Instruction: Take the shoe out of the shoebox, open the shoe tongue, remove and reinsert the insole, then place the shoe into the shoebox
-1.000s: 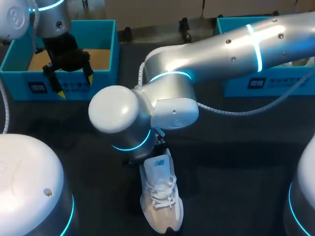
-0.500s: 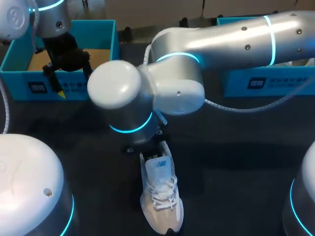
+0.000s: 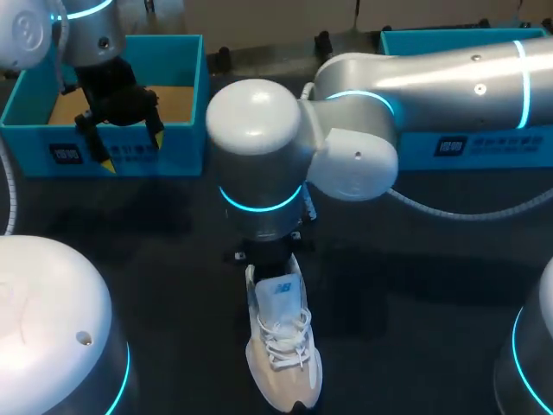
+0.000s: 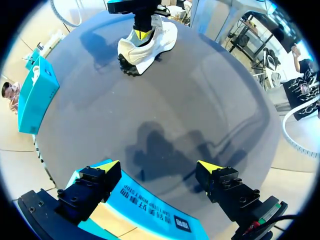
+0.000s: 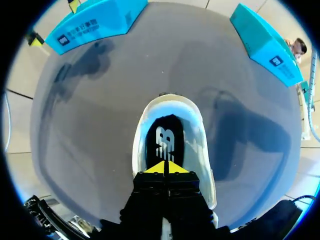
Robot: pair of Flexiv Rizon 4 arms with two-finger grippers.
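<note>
Noting shoe (image 3: 278, 350) out of shoebox (image 3: 183, 151), standing on its sole on surface (image 3: 415, 285), lower centre of head view. Long axis running approx. top-to-bottom of that frame: toe toward bottom edge, heel tucked under R arm's wrist.

Locating R gripper (image 5: 165, 169) directly over shoe mouth, at tongue end of opening, yellow tips pressed together, clenched. Failing to confirm anything pinched between them (tongue or insole edge): cannot tell. Seeing dark insole (image 5: 165, 137) lying inside shoe, just ahead of R gripper, toward heel.

Locating L gripper (image 4: 159, 167) at upper left of head view, hanging over shoebox front wall, fingers spread wide, holding nothing, well apart from shoe.

Judging R arm nearer by far, w/ L arm not placed to steady shoe. Judging step in hand as tongue/insole work, insole removal not yet done. Judging next move as turning on R gripper working along shoe's long axis, heel-ward into the mouth. Flagging risk of shoe sliding or lifting w/o counter-hold.
</note>
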